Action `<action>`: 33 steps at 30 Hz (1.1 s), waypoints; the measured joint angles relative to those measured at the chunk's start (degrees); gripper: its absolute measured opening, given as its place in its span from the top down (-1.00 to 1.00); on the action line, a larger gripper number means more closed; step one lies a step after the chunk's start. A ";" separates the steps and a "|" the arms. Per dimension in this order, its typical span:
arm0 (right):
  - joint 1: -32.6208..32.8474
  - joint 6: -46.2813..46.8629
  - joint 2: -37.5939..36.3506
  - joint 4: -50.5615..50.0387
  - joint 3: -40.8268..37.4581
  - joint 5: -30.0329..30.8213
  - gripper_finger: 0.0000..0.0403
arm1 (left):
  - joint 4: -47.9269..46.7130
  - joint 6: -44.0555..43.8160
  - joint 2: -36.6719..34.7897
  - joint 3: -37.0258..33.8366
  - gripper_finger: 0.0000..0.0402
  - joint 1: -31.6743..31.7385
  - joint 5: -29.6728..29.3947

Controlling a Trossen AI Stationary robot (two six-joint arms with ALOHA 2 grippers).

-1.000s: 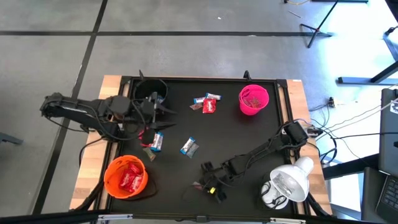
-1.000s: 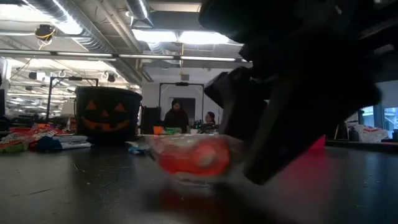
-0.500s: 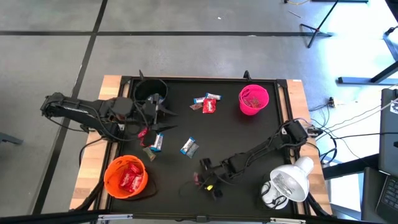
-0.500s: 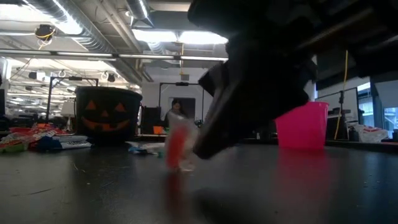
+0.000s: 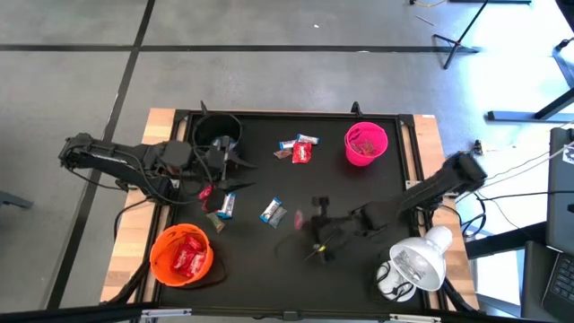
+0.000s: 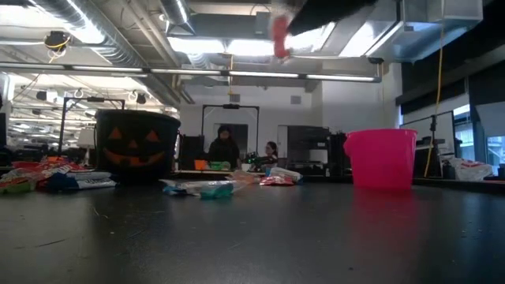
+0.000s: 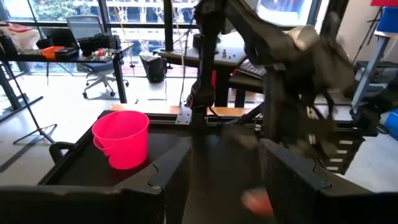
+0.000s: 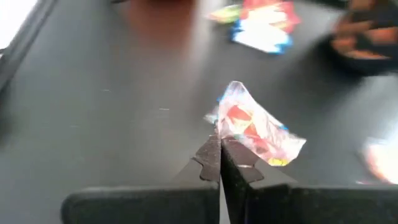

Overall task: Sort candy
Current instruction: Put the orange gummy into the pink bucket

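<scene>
The candy is small wrapped sweets. A group [image 5: 299, 149] lies at the table's far middle, two blue-and-white ones [image 5: 226, 205] [image 5: 273, 212] and a red one [image 5: 205, 192] at mid-left. My right gripper [image 5: 310, 220] hangs over the table's middle, shut on a red-wrapped sweet [image 8: 255, 127], seen high up in the low view [image 6: 279, 35]. My left gripper [image 7: 224, 180] stands open beside the black bowl [image 5: 218, 133], near the left edge. The orange bowl [image 5: 182, 254] holds red sweets; the pink bowl [image 5: 366, 144] stands at the far right. My right gripper pinches an edge of the sweet's crinkled wrapper [image 8: 225, 132] between its two fingertips [image 8: 211, 155]. The sweet sticks out beyond the tips. The fingers point toward the table's left. The sweet is lifted clear of the table.
A white lamp-like thing [image 5: 413, 265] stands at the near right corner. A raised black frame [image 5: 408, 161] runs round the dark table top. In the low view, people [image 6: 224, 146] sit in the room behind the table.
My right gripper has shut on the red-wrapped sweet near the table's near edge. It has risen with it and gone toward the far edge, over the table's middle. The sweet is lifted clear of the table.
</scene>
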 joint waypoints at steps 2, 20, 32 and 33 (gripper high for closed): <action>-0.82 0.32 -4.13 -4.74 0.00 3.00 1.00 | -0.07 0.00 0.00 0.00 0.13 -0.38 0.00; -33.77 1.88 -34.61 -23.70 -6.10 -7.25 1.00 | -0.11 1.53 0.00 0.00 0.13 -4.01 -0.24; -60.47 2.82 -48.57 -9.62 -28.69 -21.05 0.98 | 0.07 1.57 0.00 -1.53 0.13 -4.53 -1.79; -61.55 3.06 -48.68 -10.30 -28.93 -21.09 0.97 | 0.10 1.56 0.00 -1.53 0.13 -4.53 -1.79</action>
